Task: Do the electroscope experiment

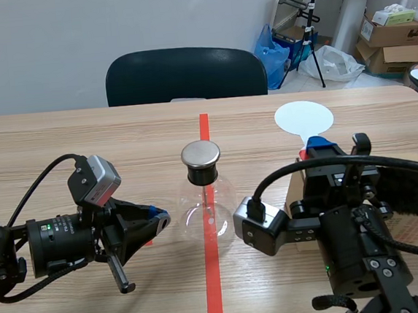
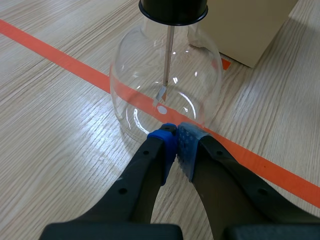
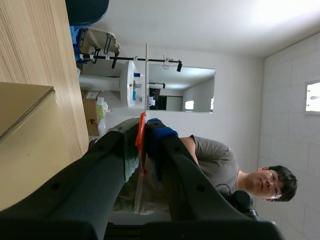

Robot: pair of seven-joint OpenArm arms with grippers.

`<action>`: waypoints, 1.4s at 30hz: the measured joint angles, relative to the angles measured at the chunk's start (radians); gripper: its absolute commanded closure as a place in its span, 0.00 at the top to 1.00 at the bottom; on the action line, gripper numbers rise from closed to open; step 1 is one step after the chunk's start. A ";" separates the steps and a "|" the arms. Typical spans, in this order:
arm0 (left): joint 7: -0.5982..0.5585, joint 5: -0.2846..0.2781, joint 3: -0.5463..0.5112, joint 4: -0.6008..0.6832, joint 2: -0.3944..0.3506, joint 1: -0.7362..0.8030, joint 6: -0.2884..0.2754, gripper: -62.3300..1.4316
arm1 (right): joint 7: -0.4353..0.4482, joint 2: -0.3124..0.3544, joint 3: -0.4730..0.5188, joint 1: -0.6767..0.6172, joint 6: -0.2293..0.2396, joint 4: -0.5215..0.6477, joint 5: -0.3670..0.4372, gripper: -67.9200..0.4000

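**Wooden table, electroscope on the tape line**

A dark chair [image 1: 185,73] stands behind the pale wooden table [image 1: 83,138]. The glass electroscope flask [image 1: 207,204], with a black stopper and a metal cap [image 1: 200,154], stands mid-table on the orange-red line. The left gripper [image 2: 176,136] is closed on nothing, its pads pressed together and its tips just beside the flask's lower wall. The right gripper [image 3: 145,131] is clamped on the stem of a white round paddle [image 1: 304,117]. It holds the paddle level, clear of the tabletop, beside a cardboard box [image 1: 294,193].

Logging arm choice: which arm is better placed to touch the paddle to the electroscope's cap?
Right, probably: the right tool grips the white paddle near the metal cap; the left tool is shut, empty.
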 measured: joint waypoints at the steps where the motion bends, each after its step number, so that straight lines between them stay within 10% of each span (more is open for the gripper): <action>1: 0.000 0.000 0.000 0.000 0.000 0.000 0.000 0.07 | 0.000 0.000 0.000 0.000 0.000 0.000 0.000 0.02; 17: 0.000 0.000 0.000 0.000 0.000 0.000 0.000 0.07 | 0.031 -0.001 0.037 -0.049 -0.052 0.025 0.011 0.02; 33: -0.002 -0.001 0.000 0.000 -0.003 0.000 0.000 0.07 | 0.514 -0.193 0.522 -0.365 -0.183 0.068 0.011 0.02; 42: -0.086 -0.001 -0.126 0.229 -0.164 0.166 -0.030 0.07 | 0.708 -0.219 0.718 -0.402 -0.180 0.068 0.227 0.02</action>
